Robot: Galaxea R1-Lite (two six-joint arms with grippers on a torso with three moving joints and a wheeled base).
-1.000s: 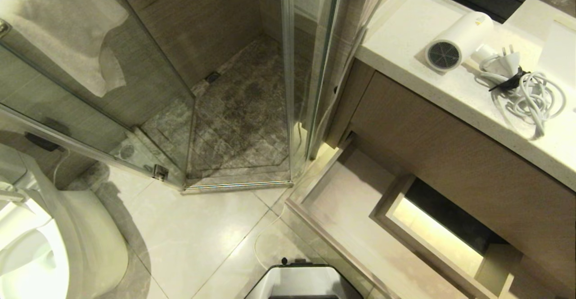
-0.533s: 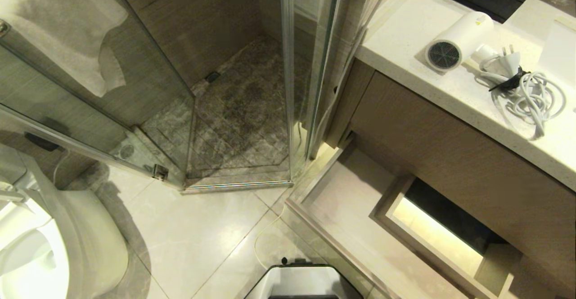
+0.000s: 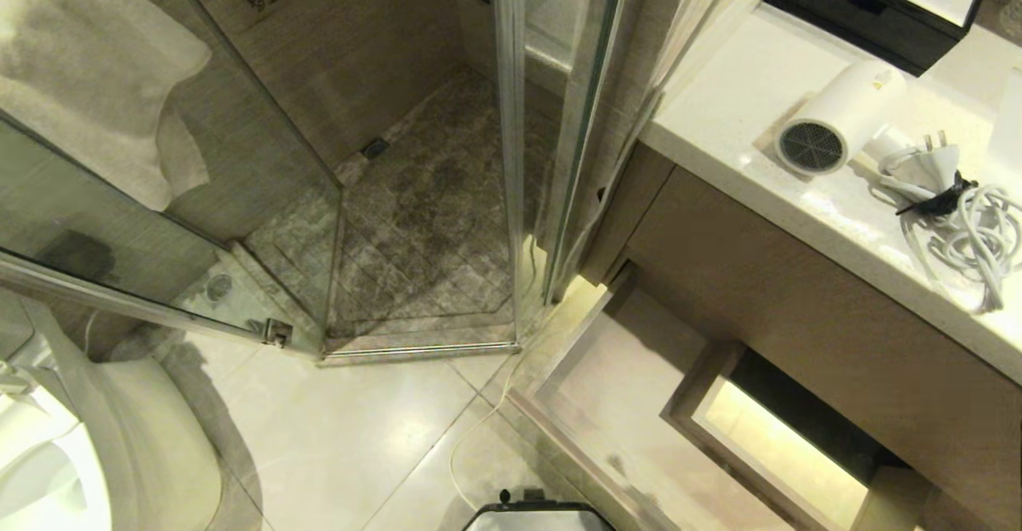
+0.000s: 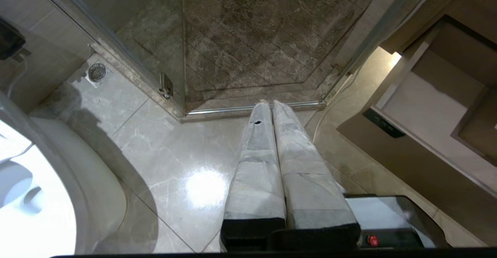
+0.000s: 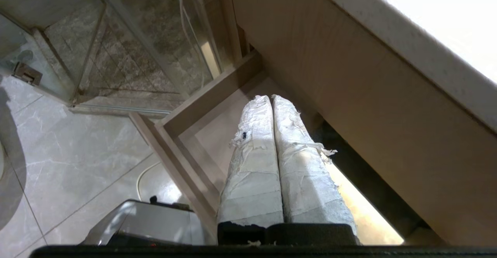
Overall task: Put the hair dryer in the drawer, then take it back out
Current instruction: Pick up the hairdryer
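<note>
Two grippers, left (image 4: 268,104) and right (image 5: 270,98), hang pressed shut and empty near the robot's base, the right one above the open drawer (image 3: 595,391). Beyond the drawer, up on the countertop (image 3: 742,92), the hair dryer (image 3: 838,116) lies on its side, loose cord (image 3: 966,231) coiled beside it. That trailing cord could likely snag the counter edge during a lift.

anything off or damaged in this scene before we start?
Minor only. The tape wrap on the right claw is frayed, shreds hanging off one finger. The hair dryer lies on its side on the countertop, cord loosely bundled beside it. The drawer stands open, empty.
</note>
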